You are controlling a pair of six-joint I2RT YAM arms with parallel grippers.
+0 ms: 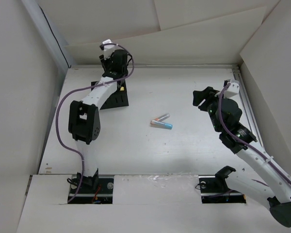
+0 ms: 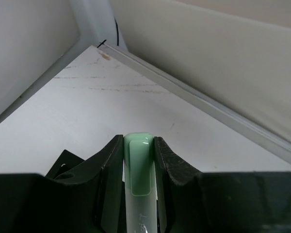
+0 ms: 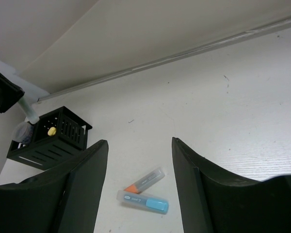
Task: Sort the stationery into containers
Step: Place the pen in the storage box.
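The green marker (image 2: 138, 167) looks like glossy, smooth plastic; the left gripper (image 2: 137, 140) is matt black plastic; the white table (image 2: 111, 107) is matt and faintly scuffed; the organizer (image 3: 68, 131) is dull black plastic.

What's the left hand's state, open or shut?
Shut. In the left wrist view, the left hand has both fingers pressed against the sides of a pale green marker, no gap showing.

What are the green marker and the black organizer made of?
The green marker is likely glossy plastic: its cap carries a bright highlight, and the barrel below looks translucent. The organizer is probably moulded plastic with a matte black finish: thin slotted walls, hardly any shine.
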